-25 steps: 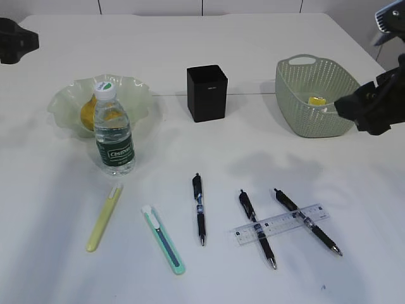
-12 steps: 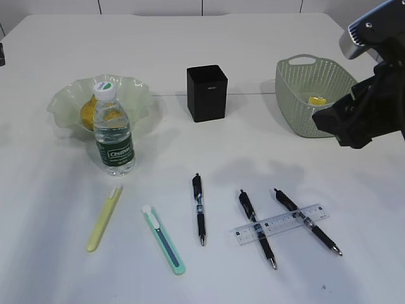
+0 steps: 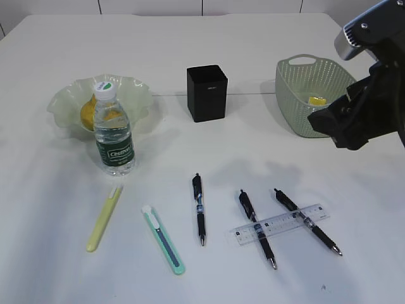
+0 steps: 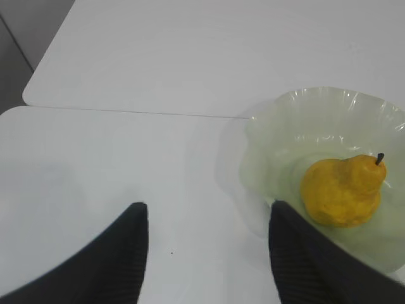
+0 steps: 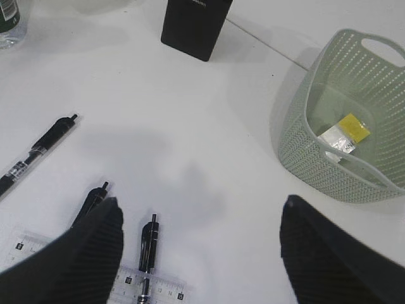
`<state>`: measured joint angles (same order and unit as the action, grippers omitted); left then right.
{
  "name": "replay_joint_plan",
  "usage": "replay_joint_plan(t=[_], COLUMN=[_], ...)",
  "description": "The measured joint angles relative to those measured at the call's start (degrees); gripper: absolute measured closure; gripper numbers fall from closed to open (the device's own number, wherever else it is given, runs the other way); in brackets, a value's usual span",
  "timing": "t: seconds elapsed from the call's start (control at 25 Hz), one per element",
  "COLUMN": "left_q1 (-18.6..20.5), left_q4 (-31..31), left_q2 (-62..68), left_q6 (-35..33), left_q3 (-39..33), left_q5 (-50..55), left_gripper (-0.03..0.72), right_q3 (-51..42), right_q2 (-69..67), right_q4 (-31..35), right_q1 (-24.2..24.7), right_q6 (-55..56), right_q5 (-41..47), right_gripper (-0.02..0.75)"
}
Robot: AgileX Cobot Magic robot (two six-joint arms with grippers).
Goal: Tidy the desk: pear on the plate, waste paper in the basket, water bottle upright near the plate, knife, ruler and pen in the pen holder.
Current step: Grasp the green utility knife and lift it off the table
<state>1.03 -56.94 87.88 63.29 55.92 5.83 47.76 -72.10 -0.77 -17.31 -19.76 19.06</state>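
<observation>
Three black pens lie on the desk in front of the pen holder: one alone, and two further right with the clear ruler lying across both. A yellow-green utility knife and a teal one lie to the left, near the water bottle, which stands upright just in front of the plate. Pear sits in the plate, stem up and to the right. Waste paper, yellow and white scraps, lies in the basket, right of the pen holder. Right gripper hangs above the desk between the basket and the ruler, jaws wide apart, empty. Left gripper hovers over bare desk beside the plate, jaws apart, nothing between them; it is out of the exterior view.
</observation>
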Motion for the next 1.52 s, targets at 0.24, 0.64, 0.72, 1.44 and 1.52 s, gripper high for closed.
replay_joint_plan(t=[0.24, 0.64, 0.72, 1.44, 1.52], left_q1=[0.0, 0.0, 0.0, 0.0, 0.0], left_q4=[-5.6, -14.2, -14.3, -8.2, -8.2], left_q2=[0.0, 0.0, 0.0, 0.2, 0.2], left_q6=[0.1, 0.1, 0.1, 0.1, 0.1], left_q3=[0.0, 0.0, 0.0, -1.1, -1.1], left_q5=[-2.6, -4.5, -5.0, -7.3, -7.3], left_gripper=[0.312, 0.431, 0.440, 0.448, 0.448], right_q3=[0.0, 0.0, 0.0, 0.0, 0.0], right_q2=[0.0, 0.0, 0.0, 0.0, 0.0], right_q4=[0.0, 0.0, 0.0, 10.9, 11.5], right_q1=[0.0, 0.0, -0.1, -2.0, -2.0], right_q6=[0.0, -0.8, -0.9, -1.0, -1.0], right_q5=[0.0, -1.3, -1.3, 4.8, 5.6], right_gripper=[0.167, 0.167, 0.167, 0.167, 0.167])
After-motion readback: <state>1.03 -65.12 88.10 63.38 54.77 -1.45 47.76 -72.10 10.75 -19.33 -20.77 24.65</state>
